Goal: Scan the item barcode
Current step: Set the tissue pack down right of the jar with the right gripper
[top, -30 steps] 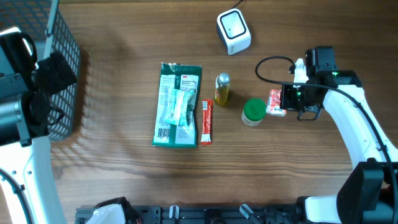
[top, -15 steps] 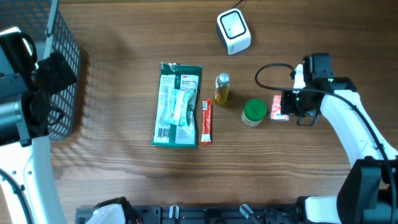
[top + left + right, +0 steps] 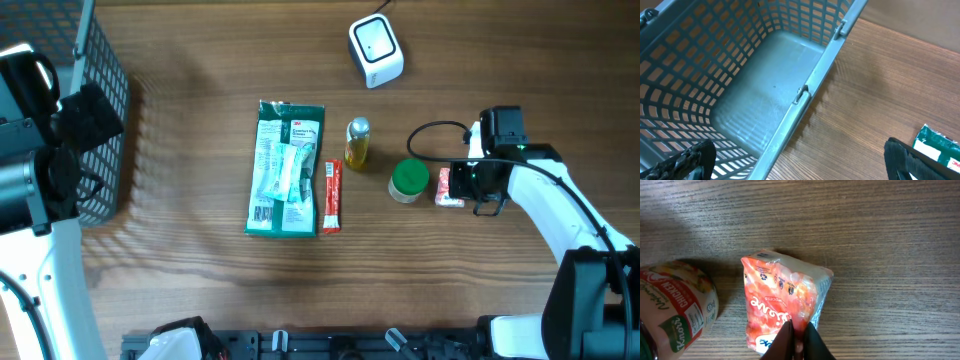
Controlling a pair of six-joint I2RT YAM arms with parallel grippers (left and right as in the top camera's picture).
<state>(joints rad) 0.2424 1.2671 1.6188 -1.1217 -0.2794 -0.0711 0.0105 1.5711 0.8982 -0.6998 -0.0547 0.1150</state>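
The right gripper [image 3: 799,341] pinches one end of an orange-red packet [image 3: 782,297] lying on the bench toward its right edge, just beside a green-lidded jar [image 3: 408,180]. The left gripper [image 3: 800,162], fingers spread wide, hangs over a basket [image 3: 765,100] at the left edge.

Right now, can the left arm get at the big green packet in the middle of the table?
Probably yes. The left tool hangs open and empty above the basket, and only bare table lies between the basket and the green packet. Whether the arm stretches that far is unclear.
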